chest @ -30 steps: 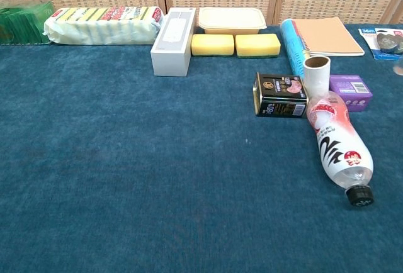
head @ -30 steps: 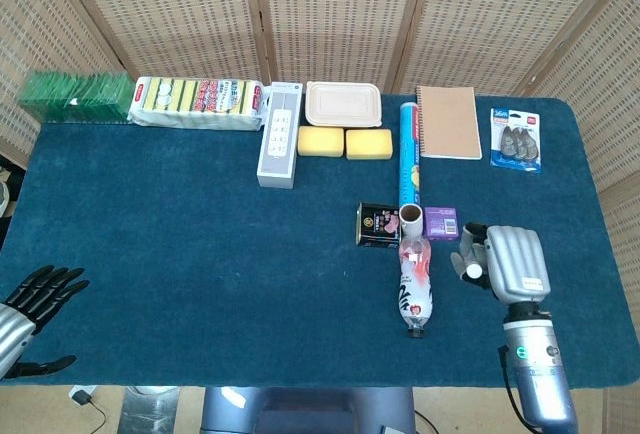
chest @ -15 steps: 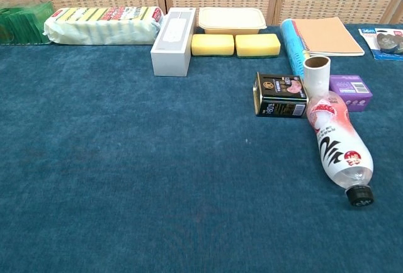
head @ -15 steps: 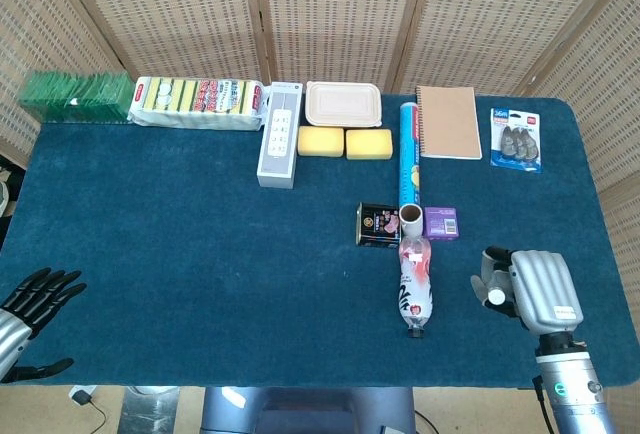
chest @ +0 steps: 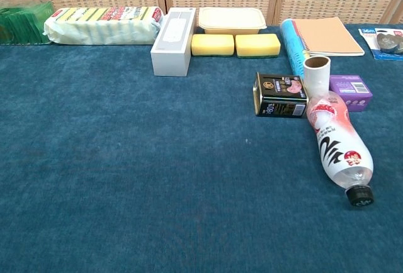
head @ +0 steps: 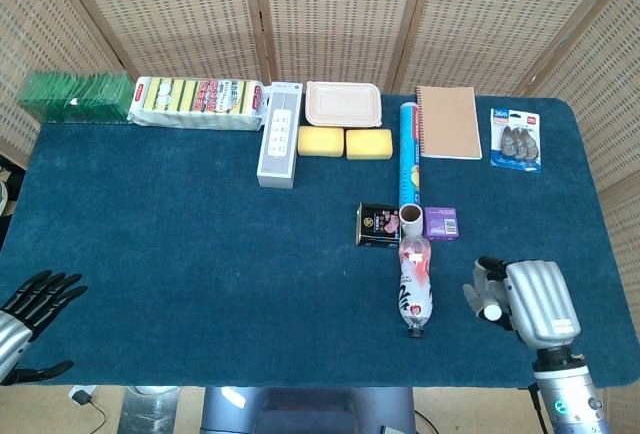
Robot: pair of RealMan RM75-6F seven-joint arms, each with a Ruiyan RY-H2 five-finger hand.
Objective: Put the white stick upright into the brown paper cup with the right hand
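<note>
The paper cup (head: 411, 217) stands upright mid-table between a black tin (head: 377, 225) and a purple box (head: 441, 222); in the chest view the cup (chest: 317, 72) looks cream outside and brown inside. The white stick's end shows in my right hand in the head view. My right hand (head: 528, 299) hovers near the table's front right edge, well to the right of and nearer than the cup, seen from the back with its fingers side by side and the white stick held in it. My left hand (head: 36, 299) is at the front left corner with fingers spread. Neither hand appears in the chest view.
A plastic bottle (head: 415, 288) lies on its side just in front of the cup, cap toward me. A blue roll (head: 409, 153), notebook (head: 448, 122), yellow sponges (head: 345, 142), food box (head: 343, 104) and power strip (head: 279, 148) line the back.
My right hand has drawn back from beside the purple box toward the front edge. The left hand has slid slightly further off the front left corner. The objects have stayed put.
</note>
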